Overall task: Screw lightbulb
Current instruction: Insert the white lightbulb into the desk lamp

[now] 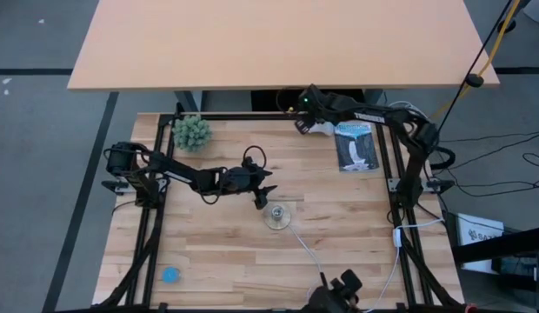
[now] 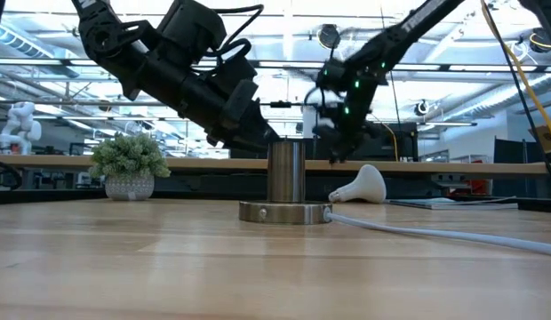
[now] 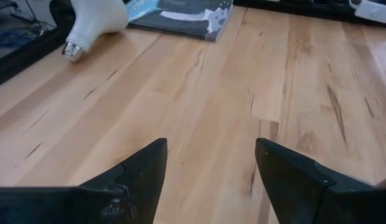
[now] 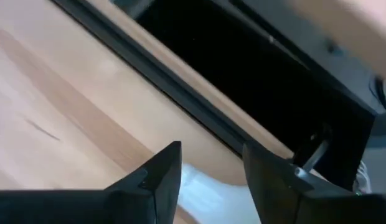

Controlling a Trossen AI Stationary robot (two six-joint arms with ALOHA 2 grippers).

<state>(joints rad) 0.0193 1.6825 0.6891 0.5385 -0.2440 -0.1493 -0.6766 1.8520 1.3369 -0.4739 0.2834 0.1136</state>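
Note:
The white lightbulb (image 1: 322,130) lies on its side on the table near the far edge; in the low view its dome (image 2: 370,183) is right of its grey screw base. My right gripper (image 4: 211,157) hovers open over it, a finger on either side of the bulb's white body (image 4: 205,194). The metal socket (image 1: 278,215) stands upright mid-table on its round base, and its white cord (image 1: 309,252) runs toward the near edge. My left gripper (image 1: 263,197) waits open just left of the socket, nothing between its fingers (image 3: 140,177).
A dark booklet (image 1: 356,145) lies right of the bulb. A small potted plant (image 1: 191,132) stands at the far left and a blue disc (image 1: 170,275) at the near left. The black frame rail (image 4: 180,81) runs close behind the bulb.

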